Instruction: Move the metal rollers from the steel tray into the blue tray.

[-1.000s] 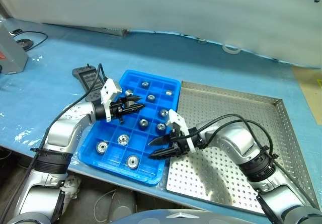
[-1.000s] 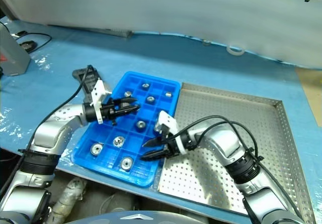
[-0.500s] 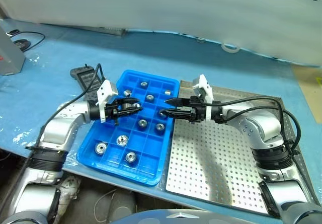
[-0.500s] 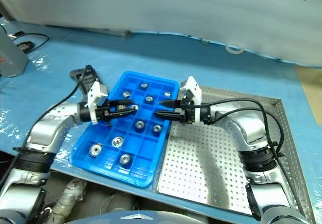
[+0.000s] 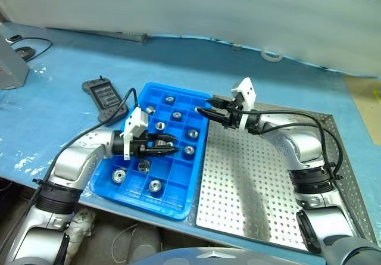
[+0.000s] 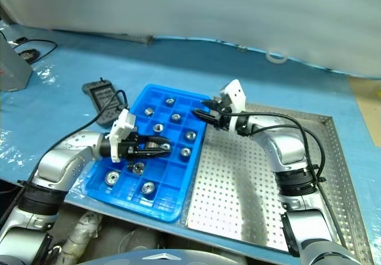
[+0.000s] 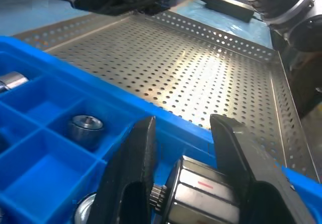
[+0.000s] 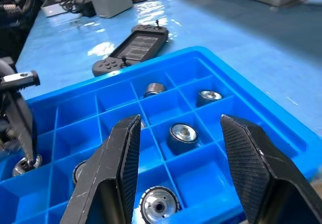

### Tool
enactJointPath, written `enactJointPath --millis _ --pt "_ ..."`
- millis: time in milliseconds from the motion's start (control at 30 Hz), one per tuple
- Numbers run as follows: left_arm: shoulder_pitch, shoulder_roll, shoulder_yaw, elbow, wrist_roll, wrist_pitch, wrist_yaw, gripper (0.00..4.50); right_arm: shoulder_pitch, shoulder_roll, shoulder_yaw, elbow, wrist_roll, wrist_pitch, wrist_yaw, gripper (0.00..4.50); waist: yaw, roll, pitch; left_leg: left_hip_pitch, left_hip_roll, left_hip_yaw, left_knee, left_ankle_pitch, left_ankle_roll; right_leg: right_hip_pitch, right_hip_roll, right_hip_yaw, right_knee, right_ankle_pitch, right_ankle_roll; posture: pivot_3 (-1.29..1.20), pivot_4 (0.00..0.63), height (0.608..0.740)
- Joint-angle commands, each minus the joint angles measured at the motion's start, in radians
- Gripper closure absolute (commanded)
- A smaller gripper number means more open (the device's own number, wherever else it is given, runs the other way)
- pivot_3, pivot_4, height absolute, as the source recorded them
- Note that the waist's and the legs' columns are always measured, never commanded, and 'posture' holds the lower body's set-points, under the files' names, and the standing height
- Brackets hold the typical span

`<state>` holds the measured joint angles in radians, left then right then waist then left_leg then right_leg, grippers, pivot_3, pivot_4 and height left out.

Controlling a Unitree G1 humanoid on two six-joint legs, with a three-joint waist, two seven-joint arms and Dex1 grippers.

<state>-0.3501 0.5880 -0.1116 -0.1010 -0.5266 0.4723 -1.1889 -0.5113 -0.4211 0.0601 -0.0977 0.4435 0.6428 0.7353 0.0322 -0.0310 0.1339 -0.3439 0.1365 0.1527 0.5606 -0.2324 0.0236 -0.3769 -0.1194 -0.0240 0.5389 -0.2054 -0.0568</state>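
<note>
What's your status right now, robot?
Left hand shut, low over blue tray. Right hand open, empty, at its far corner. Rollers sitting in compartments. Black controller beside tray, not blocking.

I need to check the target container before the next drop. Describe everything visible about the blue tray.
The blue tray is bright blue plastic, rectangular, split by a grid of low walls into small square compartments. It lies flat on the blue table cover, its long side against the steel tray. Several compartments each hold one metal roller; others are bare. The left gripper reaches low over its middle, the right gripper over its far corner.

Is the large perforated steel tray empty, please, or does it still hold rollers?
Empty: the steel tray shows bare perforated floor, with no rollers visible.
</note>
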Motion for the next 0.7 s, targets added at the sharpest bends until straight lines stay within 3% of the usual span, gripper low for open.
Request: enactJointPath --millis 33,200,333,467,700 --pt "-0.066 -0.017 0.079 0.052 0.011 -0.011 0.094 3.13 0.027 0.014 -0.026 -0.078 0.025 0.005 -0.025 1.87 0.002 0.0 0.0 0.001 0.0 0.0 0.0 -0.001 -0.003 0.001 0.0 0.0 0.0 0.0 0.0 -0.07 0.15 0.74" --pt "-0.079 0.008 0.155 0.101 0.028 -0.056 0.146 3.13 0.075 0.028 -0.04 -0.127 0.036 0.03 -0.061 1.87 -0.009 0.0 0.0 0.001 0.002 -0.001 0.0 -0.001 -0.004 0.002 0.002 0.0 0.0 0.0 0.0 -0.07 0.15 0.74" --pt "-0.08 0.124 0.275 0.302 0.083 -0.174 0.146 3.13 0.074 0.036 -0.033 -0.12 0.036 0.027 -0.069 1.87 -0.019 -0.001 0.0 0.0 0.002 -0.001 0.0 0.001 -0.001 0.001 0.003 0.0 0.0 0.0 0.0 -0.05 0.15 0.74" --pt "-0.042 0.198 0.314 0.346 0.095 -0.196 0.124 3.13 0.05 0.052 -0.012 -0.08 0.029 0.009 -0.056 1.87 -0.006 0.0 0.001 0.0 0.003 -0.001 -0.001 -0.002 -0.005 0.0 0.004 0.0 0.0 0.0 0.0 0.0 0.15 0.74" --pt "-0.031 0.131 0.305 0.246 0.074 -0.145 0.197 3.13 0.022 0.084 0.01 -0.032 0.01 -0.021 -0.042 1.87 0.016 -0.003 0.002 0.0 0.003 -0.002 0.0 -0.001 -0.007 0.001 0.004 -0.001 0.0 0.0 0.0 0.01 0.15 0.74"
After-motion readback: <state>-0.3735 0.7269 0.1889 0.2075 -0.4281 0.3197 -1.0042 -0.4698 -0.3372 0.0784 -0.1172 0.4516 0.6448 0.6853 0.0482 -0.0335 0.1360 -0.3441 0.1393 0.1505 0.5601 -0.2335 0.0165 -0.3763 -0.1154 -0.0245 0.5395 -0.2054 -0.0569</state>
